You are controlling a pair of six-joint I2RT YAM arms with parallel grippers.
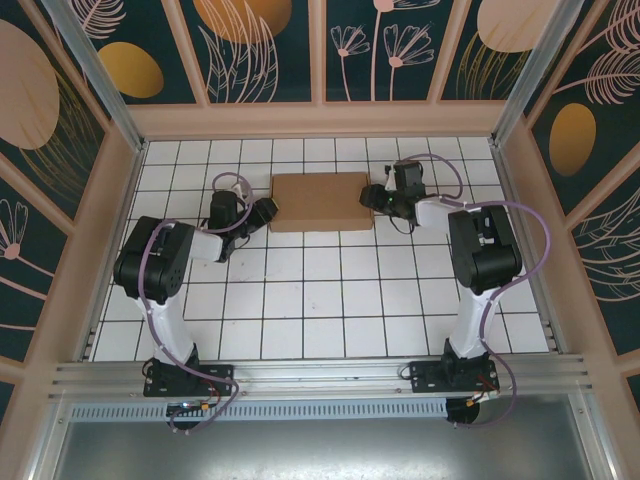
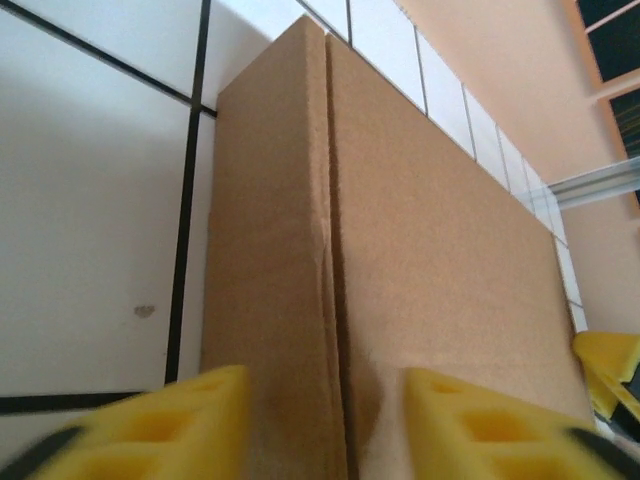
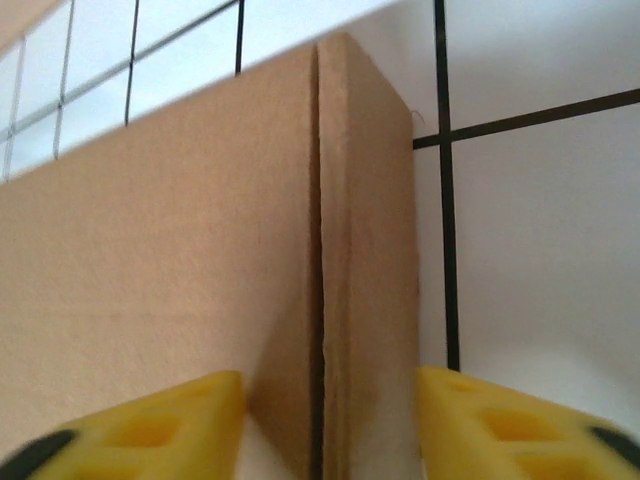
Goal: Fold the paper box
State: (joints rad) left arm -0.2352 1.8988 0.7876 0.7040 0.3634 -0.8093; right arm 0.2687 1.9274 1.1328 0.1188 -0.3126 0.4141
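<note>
Two grippers stood at opposite ends of the paper box [image 1: 321,201], and neither was nearer to it than the other. The left gripper [image 2: 322,388] had its yellow fingers [image 2: 170,425] spread apart with nothing clamped between them. Whether either pad brushed the cardboard could not be told. Straight ahead of that gap ran a corner edge of the box. A narrow side wall fell away to one side of the edge and the broad lid panel to the other, with a thin seam where they met. The right gripper [image 3: 328,388] mirrored this at the other end: its fingers [image 3: 160,430] were likewise parted and unclamped, with the same kind of edge and seam dead ahead between them.

Seen from above, the box lay flat and looked closed on the tiled table [image 1: 300,300]. Its long axis ran straight from one gripper to the other, so each looked down its length, just beside a short end.

Judging from that, any pressing or pinching move would turn on the seam lining up with each gap. A gripper set off to one side would likely shove the whole box lengthwise toward its partner rather than seat the lid.
</note>
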